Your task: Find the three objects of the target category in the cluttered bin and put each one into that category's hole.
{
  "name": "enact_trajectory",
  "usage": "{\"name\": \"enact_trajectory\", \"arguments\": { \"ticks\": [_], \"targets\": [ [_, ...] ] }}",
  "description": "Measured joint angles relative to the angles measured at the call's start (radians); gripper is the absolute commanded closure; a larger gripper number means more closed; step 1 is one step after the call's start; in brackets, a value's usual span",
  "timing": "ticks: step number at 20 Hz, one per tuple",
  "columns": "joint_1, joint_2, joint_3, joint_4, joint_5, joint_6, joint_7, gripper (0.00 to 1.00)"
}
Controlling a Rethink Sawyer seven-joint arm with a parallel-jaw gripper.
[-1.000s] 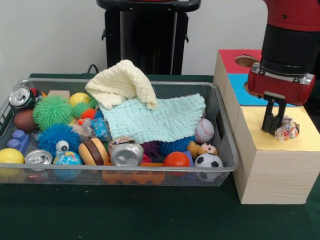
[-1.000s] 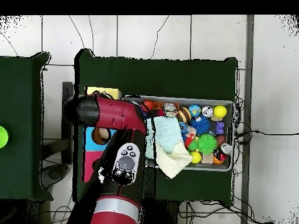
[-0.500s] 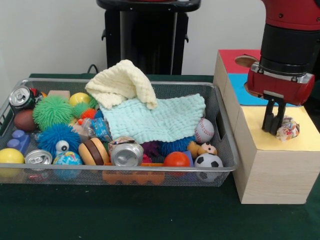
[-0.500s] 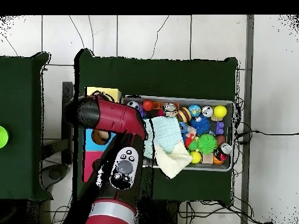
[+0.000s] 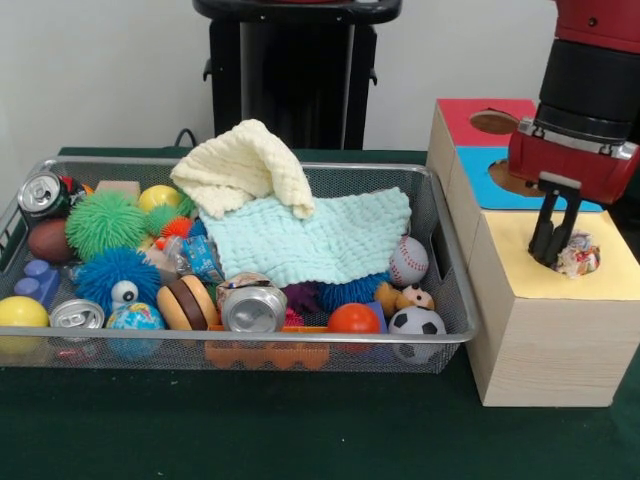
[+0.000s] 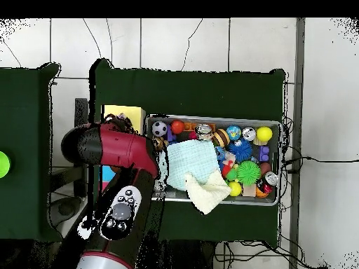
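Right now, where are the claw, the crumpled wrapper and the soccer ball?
claw (image 5: 553,255), front view, between its fingertips
crumpled wrapper (image 5: 580,255), front view, its middle
soccer ball (image 5: 416,324), front view, its white face

Red and black robot arm (image 5: 590,90): glossy red shell, wide black cylindrical band, silver ring above red wrist block; slim black two-finger gripper (image 5: 553,250) beneath. From above, arm (image 6: 116,150) shows black rounded joint cap, grey round button panel on red link

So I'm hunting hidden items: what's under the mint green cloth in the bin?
At the mint green cloth's front edge, a blue spiky ball, a purple spiky toy and a crushed can poke out. Whatever lies beneath its middle is covered.
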Motion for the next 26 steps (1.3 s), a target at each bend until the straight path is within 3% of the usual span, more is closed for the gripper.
{"name": "enact_trajectory", "arguments": {
  "ticks": [10, 23, 26],
  "targets": [
    [0.018, -0.037, -0.002, 0.035, -0.003, 0.064, 0.0, 1.0],
    [-0.015, -0.188, -0.008, 0.065, -0.008, 0.359, 0.0, 1.0],
    [-0.026, -0.211, -0.009, 0.065, -0.01, 0.376, 0.0, 1.0]
  ]
}}
